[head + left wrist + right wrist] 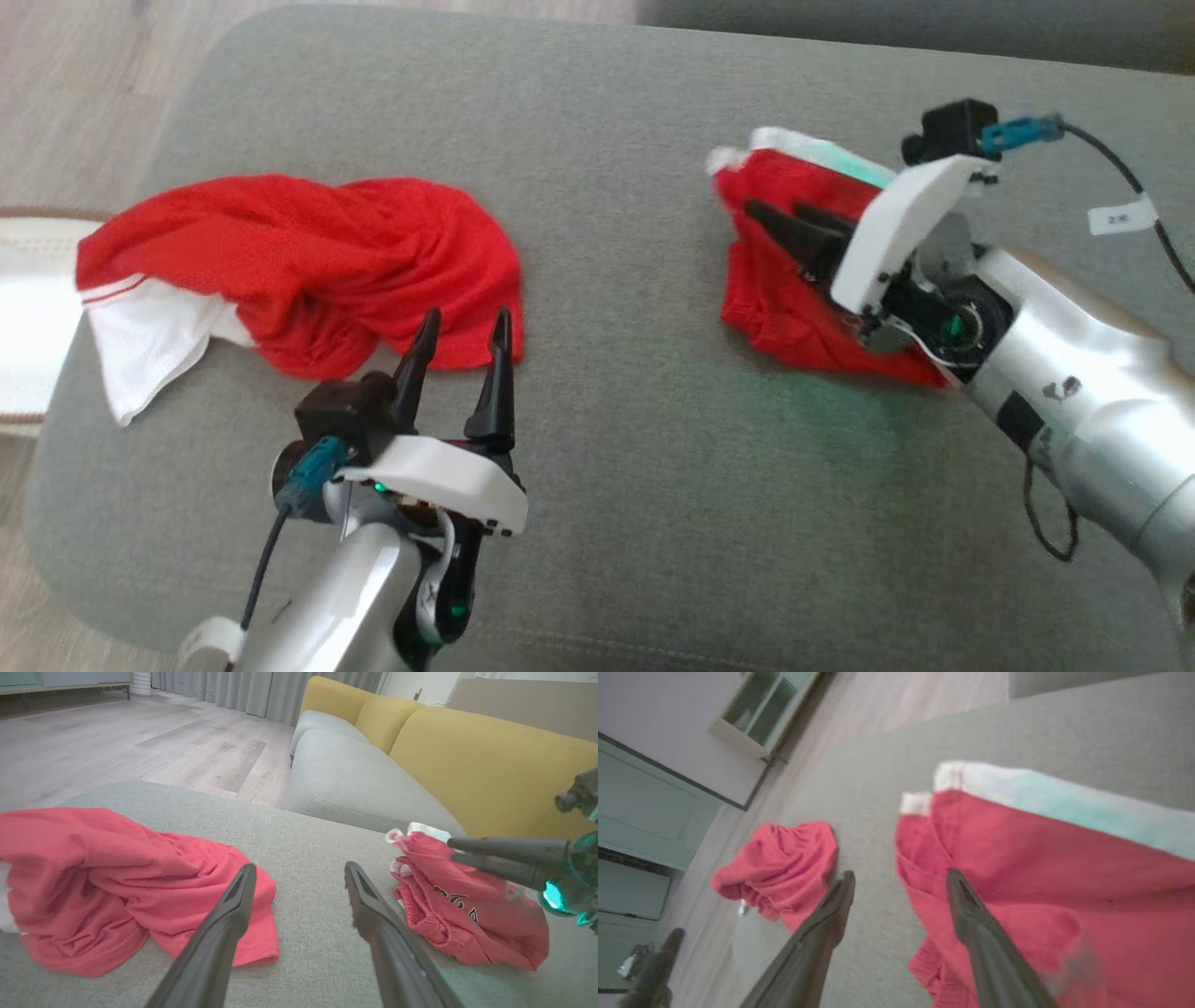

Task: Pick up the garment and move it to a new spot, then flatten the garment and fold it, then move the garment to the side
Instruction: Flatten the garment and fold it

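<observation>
A folded red knit garment with white trim (pixel 780 322) lies on the right side of a grey fabric sofa cushion (pixel 653 485). The robot's right tool (pixel 773 213) is over it, dark fingers spread apart and gripping no cloth. On the cushion's left side, the left tool (pixel 467 322) stands spread wide and empty, just beside a crumpled red-and-white shirt (pixel 308 252).
</observation>
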Available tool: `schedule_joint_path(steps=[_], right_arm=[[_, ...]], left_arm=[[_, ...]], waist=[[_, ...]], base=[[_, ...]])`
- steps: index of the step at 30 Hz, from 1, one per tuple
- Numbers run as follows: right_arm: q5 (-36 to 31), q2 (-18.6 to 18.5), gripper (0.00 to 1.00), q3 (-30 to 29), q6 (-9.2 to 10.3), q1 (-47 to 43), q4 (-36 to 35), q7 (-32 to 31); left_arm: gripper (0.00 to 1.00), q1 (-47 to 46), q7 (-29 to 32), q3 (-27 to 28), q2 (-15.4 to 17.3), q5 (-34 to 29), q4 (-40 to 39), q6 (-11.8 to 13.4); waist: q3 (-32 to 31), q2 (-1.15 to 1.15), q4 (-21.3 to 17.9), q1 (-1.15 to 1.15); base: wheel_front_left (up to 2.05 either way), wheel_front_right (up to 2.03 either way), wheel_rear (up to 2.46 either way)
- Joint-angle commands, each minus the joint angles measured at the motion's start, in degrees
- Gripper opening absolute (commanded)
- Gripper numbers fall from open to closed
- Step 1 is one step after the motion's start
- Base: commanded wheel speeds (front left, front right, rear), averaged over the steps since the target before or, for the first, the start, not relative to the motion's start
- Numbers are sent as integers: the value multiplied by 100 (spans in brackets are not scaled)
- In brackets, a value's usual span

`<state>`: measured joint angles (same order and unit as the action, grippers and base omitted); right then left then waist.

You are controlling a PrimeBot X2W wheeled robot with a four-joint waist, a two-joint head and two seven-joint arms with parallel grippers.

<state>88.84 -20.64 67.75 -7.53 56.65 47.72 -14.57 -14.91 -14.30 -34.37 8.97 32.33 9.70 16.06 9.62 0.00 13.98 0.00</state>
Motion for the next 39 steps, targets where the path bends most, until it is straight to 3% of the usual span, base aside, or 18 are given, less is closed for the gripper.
schedule_joint_path(steps=[1, 5, 9, 14, 19, 20, 21, 33, 39], right_arm=[[75, 6, 100, -159, 4, -74, -267, 179], [171, -268, 100, -447, 4, -125, -931, 571], [3, -800, 100, -682, 4, -136, -1269, 1139], [-156, -1327, 100, -855, 4, -230, -908, 1671], [18, -1361, 100, -979, 4, -387, -329, 1752], [159, -1269, 11, -1017, 4, -444, -208, 1632], [280, -1208, 0, -1025, 4, -500, -180, 1454], [1346, -303, 0, -1230, 4, -768, 654, -215], [1679, 179, 0, -1281, 4, -898, 738, -875]], left_arm=[[100, -225, -70, 249, 49, -73, -128, -26], [100, -176, -70, 358, 81, -88, -127, -35], [100, -126, -70, 438, 113, -100, -149, -45], [100, -87, -70, 474, 112, -121, -170, -64], [100, -103, -70, 449, 77, -140, -155, -101], [100, -124, -70, 424, 59, -146, -134, -124], [100, -137, -69, 412, 50, -148, -122, -132], [100, -231, -67, 358, 24, -178, -46, -147], [100, -187, -67, 370, 64, -172, -72, -121]], waist=[[-50, 0, -111, 0], [-144, 0, -328, 0], [-191, 0, -524, 0], [-198, 0, -645, 0], [-140, 0, -630, 0], [-102, 0, -587, 0], [-80, 0, -559, 0], [38, 0, -50, 0], [23, 0, 5, 0]], base=[[0, 0, 0], [0, 0, 0], [0, 0, 0], [0, 0, 0], [0, 0, 0], [0, 0, 0], [0, 0, 0], [0, 0, 0], [0, 0, 0]])
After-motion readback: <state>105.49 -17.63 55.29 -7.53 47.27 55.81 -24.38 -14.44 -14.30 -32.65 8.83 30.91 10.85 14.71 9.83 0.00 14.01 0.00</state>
